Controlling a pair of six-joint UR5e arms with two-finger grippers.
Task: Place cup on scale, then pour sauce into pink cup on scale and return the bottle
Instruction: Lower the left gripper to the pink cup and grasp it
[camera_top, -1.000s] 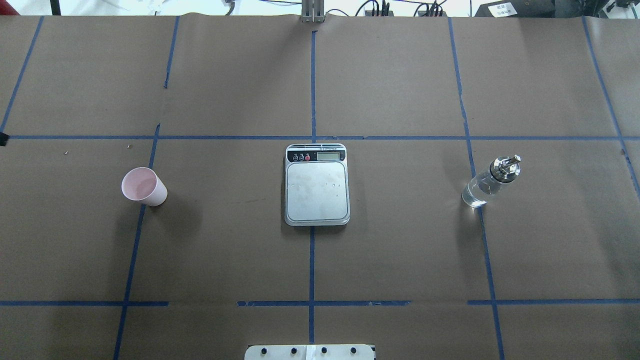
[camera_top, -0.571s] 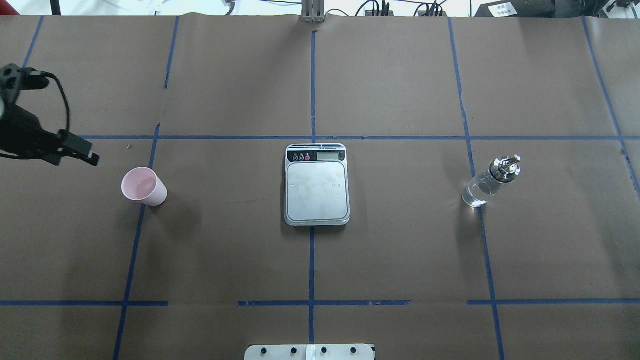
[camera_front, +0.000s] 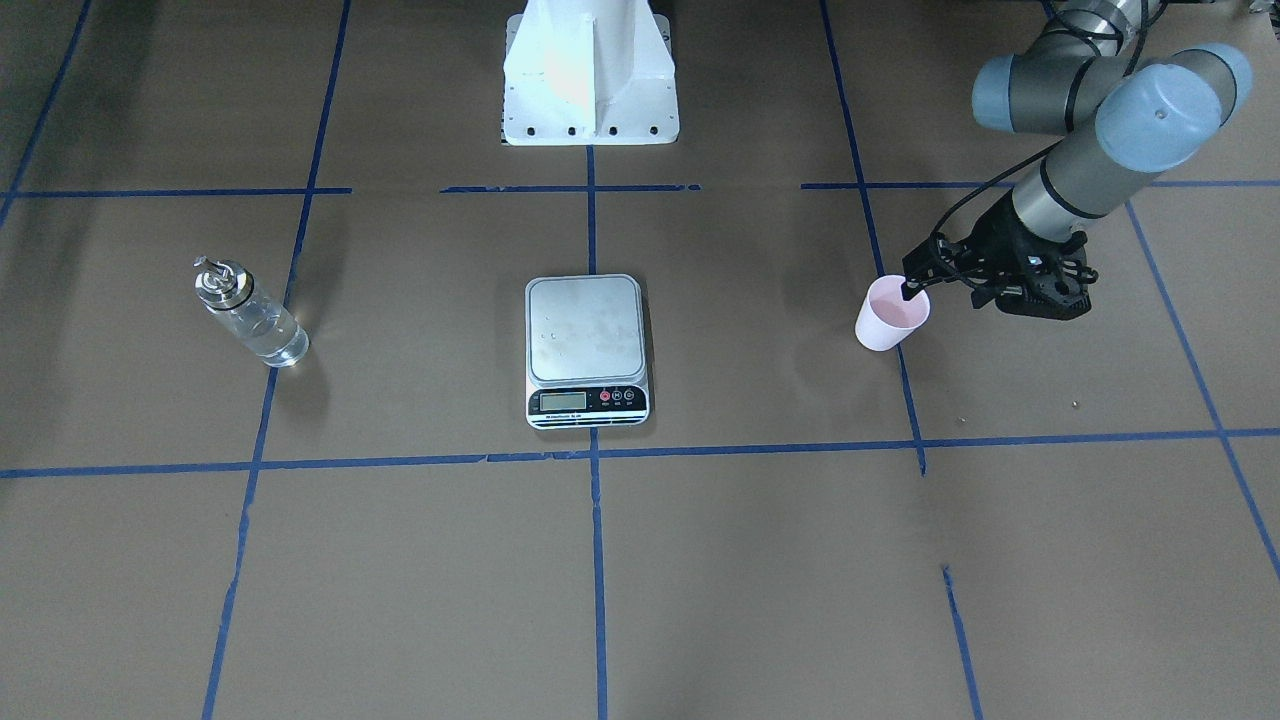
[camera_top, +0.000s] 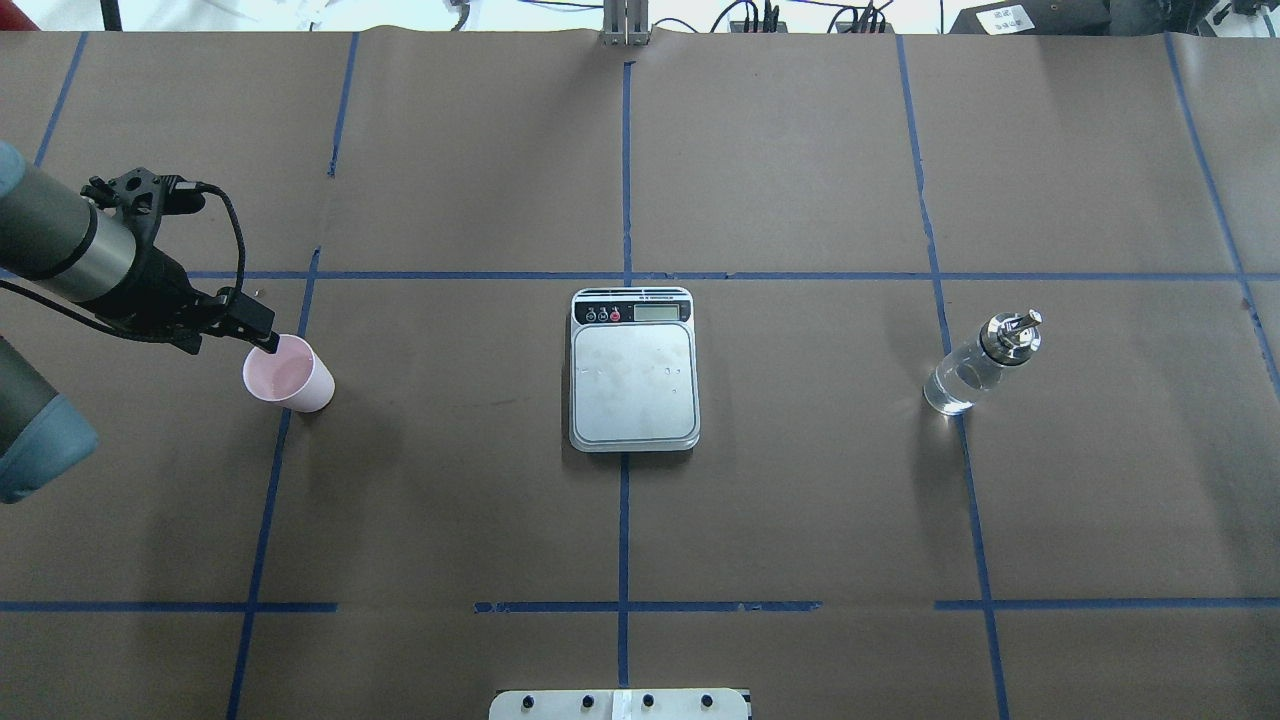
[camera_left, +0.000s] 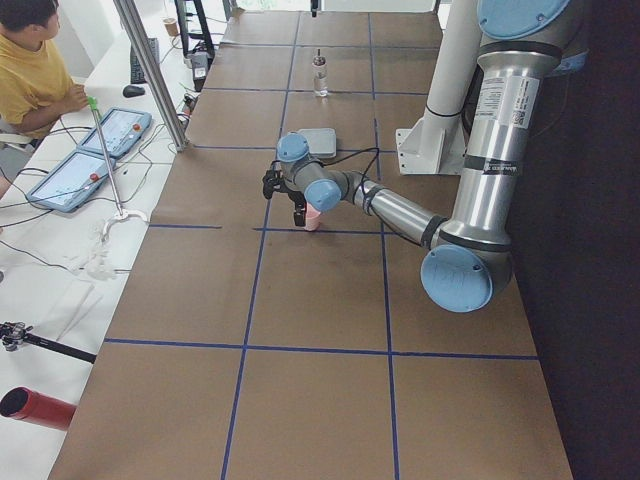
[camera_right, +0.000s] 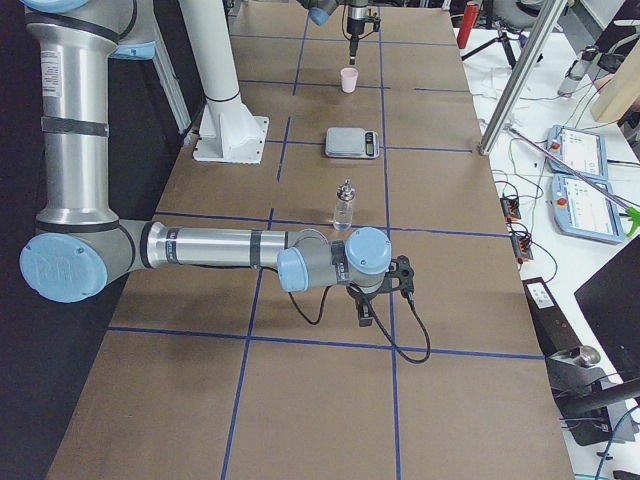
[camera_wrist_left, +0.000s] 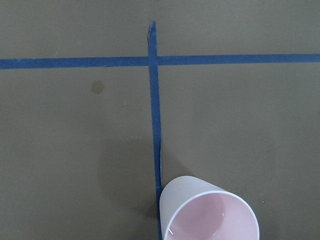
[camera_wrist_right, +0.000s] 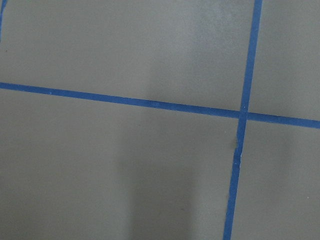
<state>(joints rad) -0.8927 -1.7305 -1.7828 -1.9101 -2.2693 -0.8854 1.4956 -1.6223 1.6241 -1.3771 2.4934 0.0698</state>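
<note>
The pink cup (camera_top: 290, 375) stands upright on the table at the left, apart from the scale (camera_top: 633, 372) at the centre; it also shows in the front view (camera_front: 890, 318) and at the bottom of the left wrist view (camera_wrist_left: 210, 215). My left gripper (camera_top: 267, 342) hangs over the cup's far-left rim, its fingers wide apart and holding nothing. The bottle (camera_top: 975, 368) with its silver spout stands at the right, holding clear liquid. My right gripper (camera_right: 365, 315) shows only in the exterior right view and at the top edge of the left view, low over bare table short of the bottle; I cannot tell its state.
Blue tape lines cross the brown paper. The robot's white base (camera_front: 588, 75) sits at the table's near edge. An operator (camera_left: 35, 60) sits beyond the far side with tablets (camera_left: 95, 150) and a metal post (camera_left: 150, 70).
My left arm has come in from the left edge and moved right and down, so its gripper now sits at the cup's rim. Cup, scale and bottle have not moved.
</note>
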